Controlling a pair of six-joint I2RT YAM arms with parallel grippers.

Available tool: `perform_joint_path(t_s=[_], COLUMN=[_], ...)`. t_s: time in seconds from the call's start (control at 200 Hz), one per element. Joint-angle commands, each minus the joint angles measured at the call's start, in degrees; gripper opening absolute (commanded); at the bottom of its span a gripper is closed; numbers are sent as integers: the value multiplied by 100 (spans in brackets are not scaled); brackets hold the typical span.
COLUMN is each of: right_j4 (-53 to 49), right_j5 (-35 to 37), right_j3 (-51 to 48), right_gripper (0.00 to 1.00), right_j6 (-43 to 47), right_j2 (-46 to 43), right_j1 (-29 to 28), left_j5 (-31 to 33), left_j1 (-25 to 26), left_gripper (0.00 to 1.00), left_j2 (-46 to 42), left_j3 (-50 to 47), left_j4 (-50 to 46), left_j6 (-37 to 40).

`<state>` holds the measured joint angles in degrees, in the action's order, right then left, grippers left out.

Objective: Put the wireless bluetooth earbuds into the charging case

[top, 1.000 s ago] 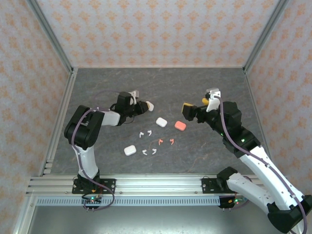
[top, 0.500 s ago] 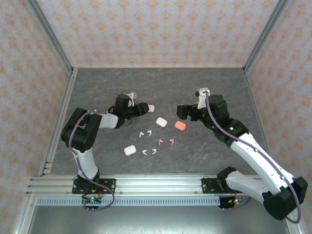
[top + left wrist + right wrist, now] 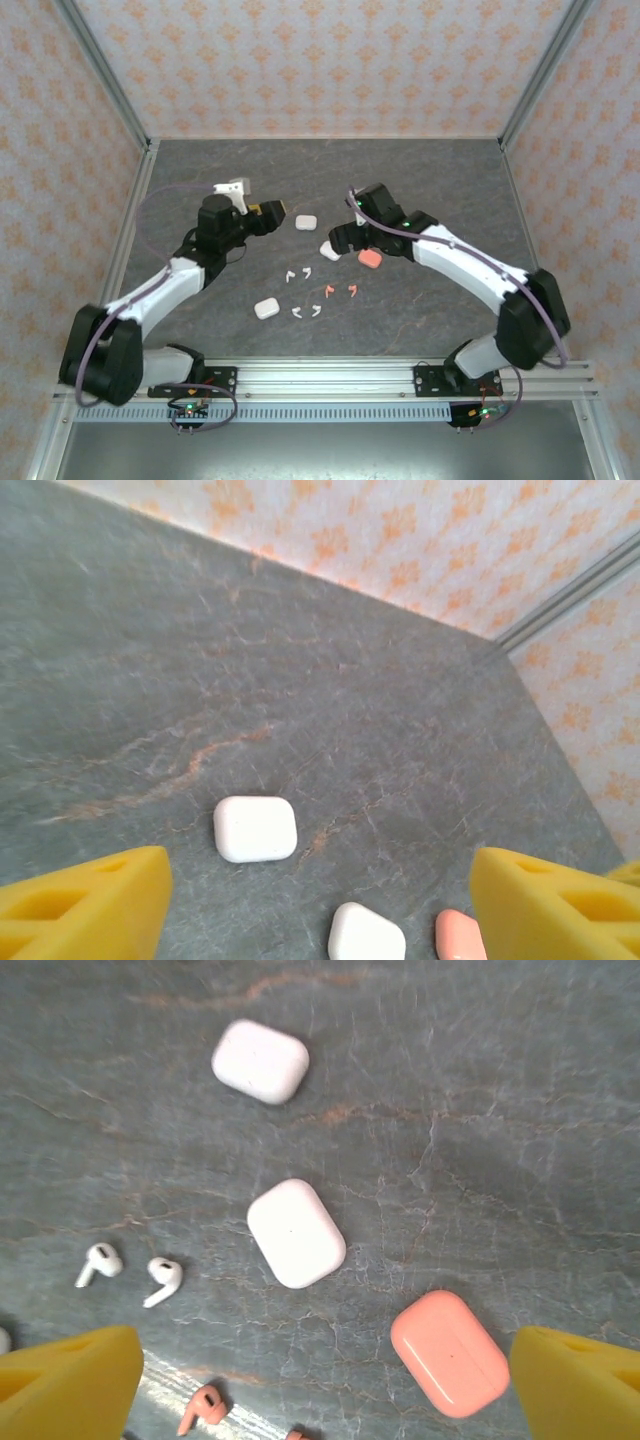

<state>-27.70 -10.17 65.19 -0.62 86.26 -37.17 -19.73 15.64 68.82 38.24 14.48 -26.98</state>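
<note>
**Earbuds.** The earbuds lie loose in pairs on the table, near its centre. The overhead view shows two white pairs and one pink pair. None sits in a case and no gripper touches them.

**Cases.** All four appear shut. The far white case now rests free on the table. One second ago the left gripper was clamped on it. The middle white case and the pink case lie side by side near the pink pair. The near white case lies apart, toward the left arm.

**Left gripper.** The left gripper has released the far white case and drawn back. Its fingers stand wide apart with nothing between them.

**Right gripper.** The right gripper has swung in from the right side and hangs above the middle white case. Its fingers are spread wide and hold nothing.

**Consequence.** Placement of the far case looks finished. Insertion has not begun, since every case must still be opened. The right arm appears best placed to act next.
</note>
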Motion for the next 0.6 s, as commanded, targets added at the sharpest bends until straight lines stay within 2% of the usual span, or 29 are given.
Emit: perform_joint_path(t_s=[0.0, 0.115, 0.325, 0.596], right_j4=[-402, -609, -829, -904], right_j5=[244, 307, 194, 99], right_j3=[429, 787, 1245, 1729], right_gripper=[92, 90, 88, 85], right_j6=[202, 258, 448, 502], right_j2=[533, 1129, 1811, 2588], right_j1=[-92, -123, -235, -239], left_j5=[786, 1092, 1137, 1094], left_j1=[-47, -55, -61, -55], left_gripper=[87, 100, 100, 100], left_j2=[-938, -1734, -2372, -2400], left_j3=[-301, -420, -523, -547], left_j4=[-732, -1321, -1851, -1900], left_j6=[144, 198, 182, 202])
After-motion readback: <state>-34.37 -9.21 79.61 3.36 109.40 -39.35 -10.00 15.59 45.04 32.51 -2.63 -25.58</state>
